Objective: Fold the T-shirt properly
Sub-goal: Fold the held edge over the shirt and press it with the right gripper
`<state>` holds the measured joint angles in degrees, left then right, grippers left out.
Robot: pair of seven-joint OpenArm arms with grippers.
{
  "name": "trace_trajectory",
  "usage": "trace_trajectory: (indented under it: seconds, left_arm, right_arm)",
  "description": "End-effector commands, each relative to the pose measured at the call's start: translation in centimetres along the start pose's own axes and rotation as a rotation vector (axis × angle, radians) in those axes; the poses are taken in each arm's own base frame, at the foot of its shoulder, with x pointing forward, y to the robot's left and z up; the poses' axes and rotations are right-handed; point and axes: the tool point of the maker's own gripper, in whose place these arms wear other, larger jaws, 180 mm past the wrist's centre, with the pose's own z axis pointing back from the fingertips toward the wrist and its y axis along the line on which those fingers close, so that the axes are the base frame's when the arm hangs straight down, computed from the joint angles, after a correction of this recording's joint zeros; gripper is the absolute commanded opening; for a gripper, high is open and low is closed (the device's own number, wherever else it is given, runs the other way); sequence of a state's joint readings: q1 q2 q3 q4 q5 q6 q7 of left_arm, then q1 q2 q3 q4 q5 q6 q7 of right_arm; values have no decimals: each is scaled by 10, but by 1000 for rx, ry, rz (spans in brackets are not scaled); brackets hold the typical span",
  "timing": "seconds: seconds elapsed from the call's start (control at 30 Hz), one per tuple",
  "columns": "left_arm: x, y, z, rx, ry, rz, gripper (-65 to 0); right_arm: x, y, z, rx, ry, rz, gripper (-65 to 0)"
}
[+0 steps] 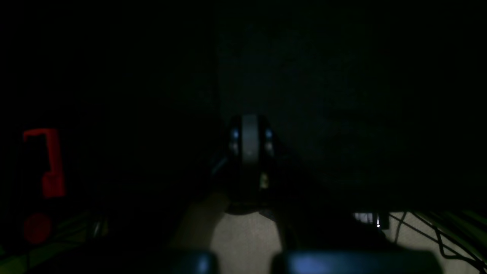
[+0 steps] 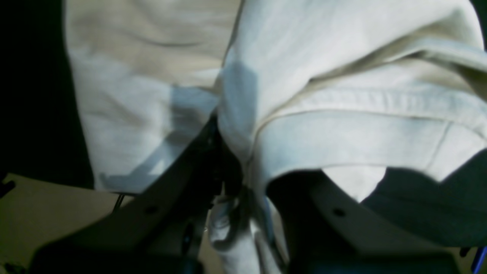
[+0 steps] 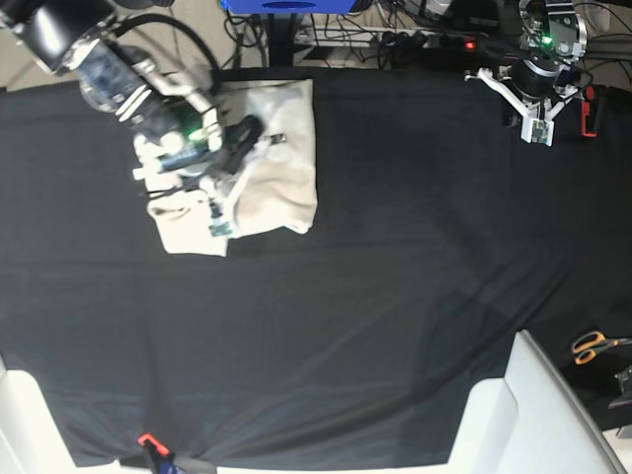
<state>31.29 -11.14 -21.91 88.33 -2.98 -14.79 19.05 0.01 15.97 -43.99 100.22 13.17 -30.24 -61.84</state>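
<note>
One T-shirt (image 3: 281, 163) lay on the black worktop (image 3: 395, 296), right tool (image 2: 243, 190) clamped on it, left tool (image 3: 538, 126) pressed together, empty.

A table is covered edge to edge by a black tablecloth (image 3: 346, 296), faintly creased. The cream T-shirt (image 3: 281, 158), partly bunched, is laid on it near the far left corner. Orange-handled scissors (image 3: 592, 346) are seen beyond its right edge.

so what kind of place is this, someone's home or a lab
Most likely a robotics lab or workshop bench. A black tablecloth covers a wide table, cables and a power strip run along its far edge, and two arms are mounted there, with scissors alongside.
</note>
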Motion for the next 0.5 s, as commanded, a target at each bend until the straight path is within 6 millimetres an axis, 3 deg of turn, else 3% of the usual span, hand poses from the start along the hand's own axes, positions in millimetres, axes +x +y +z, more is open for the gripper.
trace_trajectory:
  seconds: [0.0, 0.13, 0.47]
  left_arm:
    - [7, 6, 2, 14, -26, -12, -650]
    - [7, 6, 2, 14, -26, -12, -650]
    - [7, 6, 2, 14, -26, -12, -650]
  right_arm:
    - [14, -2, 3, -15, -44, 4, -648]
    - [9, 5, -7, -44, -3, 20, -648]
    - [6, 26, -24, -289, -71, 351, -648]
